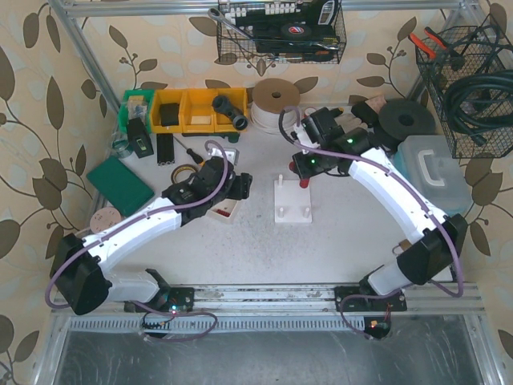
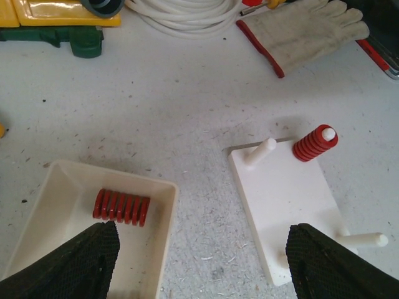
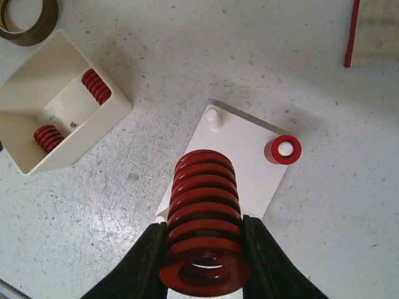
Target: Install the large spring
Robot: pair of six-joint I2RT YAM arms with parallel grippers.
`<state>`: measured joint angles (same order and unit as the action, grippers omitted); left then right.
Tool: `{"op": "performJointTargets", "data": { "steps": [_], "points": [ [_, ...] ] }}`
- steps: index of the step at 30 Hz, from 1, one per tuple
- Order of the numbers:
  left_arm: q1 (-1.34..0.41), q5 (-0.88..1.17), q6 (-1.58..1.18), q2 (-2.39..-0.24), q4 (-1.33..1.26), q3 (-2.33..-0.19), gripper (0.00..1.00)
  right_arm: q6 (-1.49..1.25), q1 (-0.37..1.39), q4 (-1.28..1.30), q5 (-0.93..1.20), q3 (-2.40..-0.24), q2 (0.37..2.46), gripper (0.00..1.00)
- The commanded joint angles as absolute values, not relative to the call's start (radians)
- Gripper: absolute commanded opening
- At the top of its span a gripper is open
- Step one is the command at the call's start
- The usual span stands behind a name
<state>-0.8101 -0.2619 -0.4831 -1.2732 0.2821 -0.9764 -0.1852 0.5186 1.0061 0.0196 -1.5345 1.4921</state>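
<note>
One spring is already in place: a small spring (image 3: 282,149) sits on a peg at one corner of the board (image 3: 240,171). The large spring (image 3: 202,205) is not yet installed. It is pinched across its coils by the right tool (image 3: 204,246), clear of the table (image 3: 324,249), and hangs over the board's edge, close to a bare peg (image 3: 212,116). It is neither centred on nor touching any peg. The left wrist view shows further bare pegs on the board, but the pictures do not show which one takes the large spring.

The left tool (image 2: 202,249) hovers just beside the board with its fingers (image 2: 68,265) spread wide and nothing between them. Below it the tray (image 2: 159,249) stands near the board, apart from it, and holds spare springs (image 2: 121,207).

Judged progress is about the midpoint, with pick-up and carry done. What is left is to line the coil's bore up over a bare peg, lower the spring until it bottoms on the board, then open the right tool and withdraw. The main risk is a tilted coil catching on the peg tip.
</note>
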Motion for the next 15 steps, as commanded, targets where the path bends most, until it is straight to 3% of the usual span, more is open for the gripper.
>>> {"op": "performJointTargets", "data": {
  "steps": [1,6,15],
  "points": [
    [-0.745,-0.182,-0.503,-1.222,0.214,-0.925,0.77,-0.167,0.517,1.033,0.027,-1.587,1.538,0.00],
    [-0.667,0.002,-0.521,-1.198,0.107,-0.858,0.79,-0.180,0.518,1.074,0.000,-1.635,1.581,0.00],
    [-0.639,0.054,-0.533,-1.158,0.055,-0.810,0.82,-0.144,0.530,1.181,-0.079,-1.727,1.673,0.00]
  ]
}}
